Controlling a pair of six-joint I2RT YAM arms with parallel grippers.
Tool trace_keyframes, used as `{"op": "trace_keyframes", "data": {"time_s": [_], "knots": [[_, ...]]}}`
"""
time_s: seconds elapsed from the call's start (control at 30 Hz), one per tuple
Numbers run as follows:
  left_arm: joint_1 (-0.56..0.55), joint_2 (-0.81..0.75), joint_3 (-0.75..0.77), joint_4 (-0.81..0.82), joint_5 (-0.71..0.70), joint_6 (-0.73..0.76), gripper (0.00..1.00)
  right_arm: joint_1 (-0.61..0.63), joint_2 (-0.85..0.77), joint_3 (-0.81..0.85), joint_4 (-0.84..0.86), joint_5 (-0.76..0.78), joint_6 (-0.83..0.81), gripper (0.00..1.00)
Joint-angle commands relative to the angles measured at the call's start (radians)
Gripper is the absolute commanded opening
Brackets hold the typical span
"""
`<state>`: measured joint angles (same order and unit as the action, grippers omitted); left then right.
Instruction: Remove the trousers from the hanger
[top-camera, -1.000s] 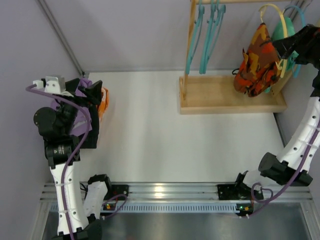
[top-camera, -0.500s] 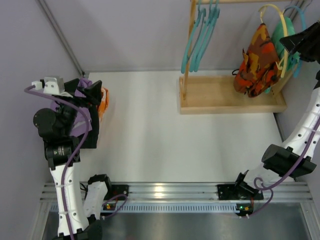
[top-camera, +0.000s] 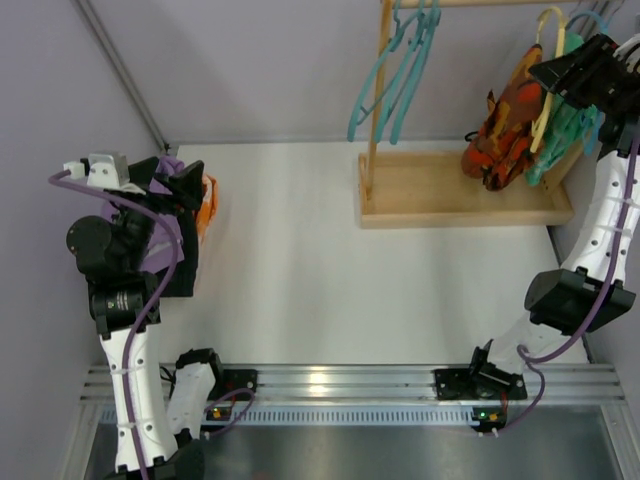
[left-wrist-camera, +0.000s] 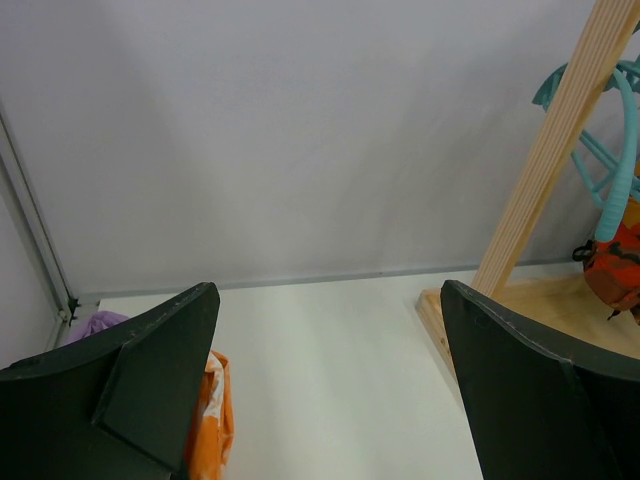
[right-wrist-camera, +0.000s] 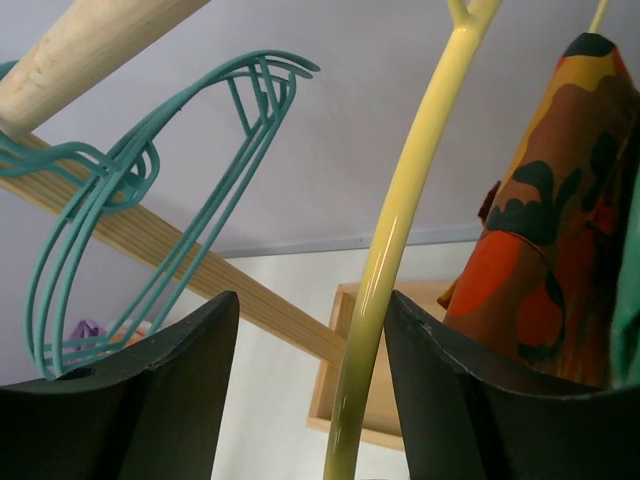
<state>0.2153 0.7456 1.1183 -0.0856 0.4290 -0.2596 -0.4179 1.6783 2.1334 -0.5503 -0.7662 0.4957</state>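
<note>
Right gripper (right-wrist-camera: 310, 310) has closed in on the right end of the rack (top-camera: 460, 190). Its jaws have narrowed and now straddle the yellow hanger (right-wrist-camera: 403, 205), apart and not clamped. The patterned trousers (top-camera: 505, 125) on that hanger have swung left; removal is judged imminent.

Left gripper (left-wrist-camera: 330, 290): jaws wide, empty, well left of the rack.

Count:
- Three trousers: patterned and green trousers (top-camera: 565, 125) hang on the rack; purple trousers (top-camera: 158, 245) lie by the left gripper.
- One yellow hanger.
- Apparently three empty teal hangers (top-camera: 385, 80).
</note>
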Motion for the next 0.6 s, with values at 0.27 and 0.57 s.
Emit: {"op": "trace_keyframes", "data": {"time_s": [0.27, 0.57], "knots": [[0.001, 0.034, 0.031, 0.027, -0.001, -0.017, 0.99, 0.033, 0.049, -0.035, 0.297, -0.018, 0.302, 0.43], [0.001, 0.037, 0.032, 0.027, -0.001, -0.018, 0.99, 0.041, 0.070, -0.056, 0.417, -0.053, 0.431, 0.06]]}}
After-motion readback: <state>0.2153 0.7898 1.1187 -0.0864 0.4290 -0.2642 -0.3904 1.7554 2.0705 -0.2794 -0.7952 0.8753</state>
